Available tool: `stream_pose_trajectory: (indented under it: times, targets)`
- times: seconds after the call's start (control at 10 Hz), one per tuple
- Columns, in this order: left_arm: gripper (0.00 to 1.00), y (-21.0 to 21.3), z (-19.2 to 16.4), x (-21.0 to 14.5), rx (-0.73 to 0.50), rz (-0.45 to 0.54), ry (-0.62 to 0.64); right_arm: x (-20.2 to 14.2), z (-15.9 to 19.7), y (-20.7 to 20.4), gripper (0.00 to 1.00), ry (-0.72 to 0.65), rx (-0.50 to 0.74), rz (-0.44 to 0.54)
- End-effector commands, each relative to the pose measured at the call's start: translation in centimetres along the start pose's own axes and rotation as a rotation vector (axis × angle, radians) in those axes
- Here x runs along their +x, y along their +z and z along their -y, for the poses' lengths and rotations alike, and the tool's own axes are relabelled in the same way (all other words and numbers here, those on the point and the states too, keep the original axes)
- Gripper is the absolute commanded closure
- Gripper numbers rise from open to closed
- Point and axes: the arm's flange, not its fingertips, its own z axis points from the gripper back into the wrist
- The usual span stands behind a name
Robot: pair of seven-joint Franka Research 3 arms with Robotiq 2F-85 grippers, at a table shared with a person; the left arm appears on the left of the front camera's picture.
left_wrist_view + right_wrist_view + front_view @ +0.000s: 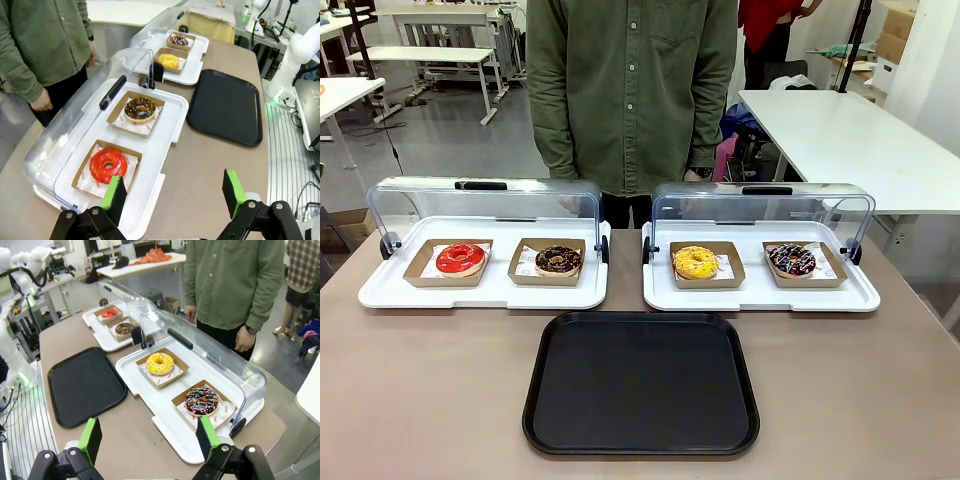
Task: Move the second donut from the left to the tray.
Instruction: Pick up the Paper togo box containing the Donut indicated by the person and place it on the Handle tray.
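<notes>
Now: chocolate donut [139, 109] well ahead of left gripper [174, 190], jaws wide, empty.

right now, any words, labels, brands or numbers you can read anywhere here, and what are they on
No text here can be read.
Red print on the paper liner under the second donut from the left: too small to read.
Red print on the liner under the rightmost donut: blurred, unreadable.
The tray: no print visible.
</notes>
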Motion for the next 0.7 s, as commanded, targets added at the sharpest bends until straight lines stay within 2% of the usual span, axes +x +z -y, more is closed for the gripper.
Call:
stream_pose_trajectory:
  times: [0.0,0.6]
  targets:
    - [0.00,0.11,0.16,0.11,-0.007,0.008,-0.006,0.25,0.33,-0.01,0.00,0.029,0.002,0.018]
    - [0.00,0.11,0.16,0.11,-0.007,0.008,-0.006,0.25,0.33,-0.01,0.00,0.029,0.002,0.018]
